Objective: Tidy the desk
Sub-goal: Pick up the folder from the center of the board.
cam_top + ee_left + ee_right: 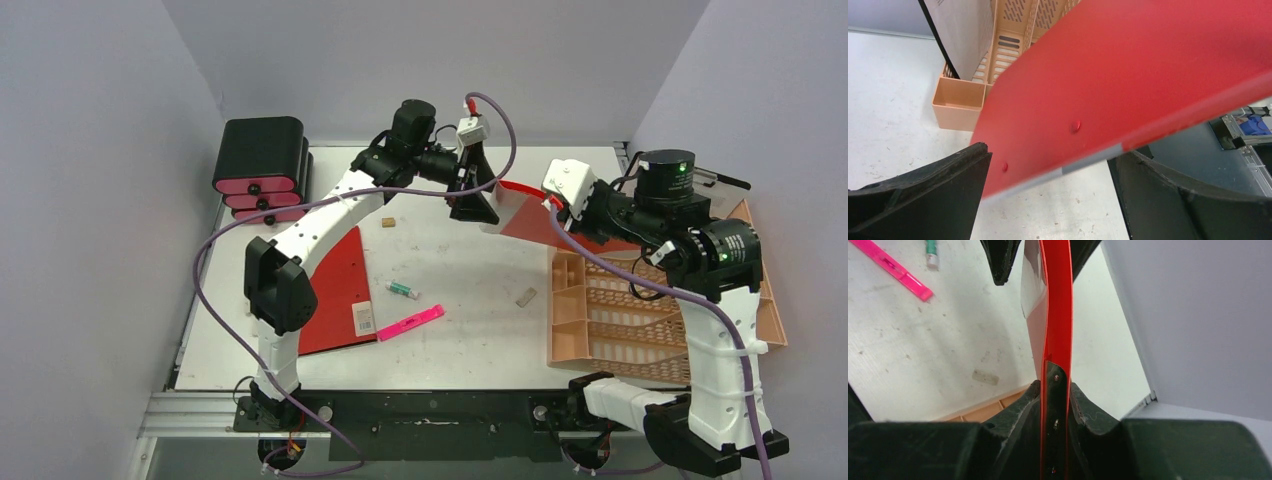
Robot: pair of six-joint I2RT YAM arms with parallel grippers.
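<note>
Over the back right of the white desk (450,340), my right gripper (553,200) is shut on the spine edge of a red folder (530,220) and holds it in the air. The right wrist view shows the folder (1058,315) edge-on, pinched between both fingers, above the desk (923,350). My left gripper (474,205) is open at the folder's other end. In the left wrist view the folder's (1128,70) lower edge runs across the gap between the wide-apart black fingers (948,190), with the desk (888,100) below.
An orange perforated file rack (610,320) lies at the right, holding a black-edged white sheet (963,30). A black box with pink drawers (262,165) stands back left. On the desk lie another red folder (335,290), a pink strip (412,322), a green-capped tube (403,290) and two small bits.
</note>
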